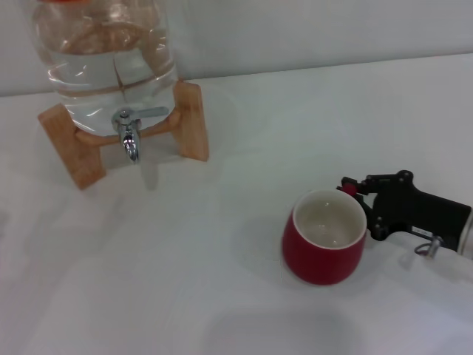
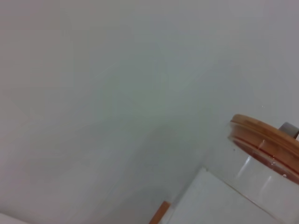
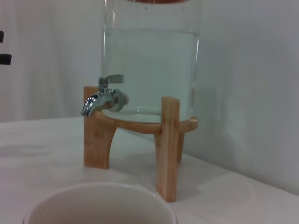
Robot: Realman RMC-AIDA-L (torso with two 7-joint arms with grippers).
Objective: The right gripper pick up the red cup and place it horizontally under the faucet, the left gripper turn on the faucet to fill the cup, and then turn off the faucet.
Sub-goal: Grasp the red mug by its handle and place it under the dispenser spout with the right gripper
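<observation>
Head view: right gripper [image 1: 360, 194] pinches the cup's [image 1: 324, 240] handle; faucet [image 1: 129, 132] lies far left.

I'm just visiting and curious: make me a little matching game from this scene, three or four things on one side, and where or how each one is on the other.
Things:
1. red cup
2. faucet
3. right claw
4. wooden stand

Descriptions:
A. shiny chrome, spout pointing down
B. black, at the cup's handle side
C. upright on the white table, white inside
D. holding up the glass water jar

Pairs: 1-C, 2-A, 3-B, 4-D
</observation>
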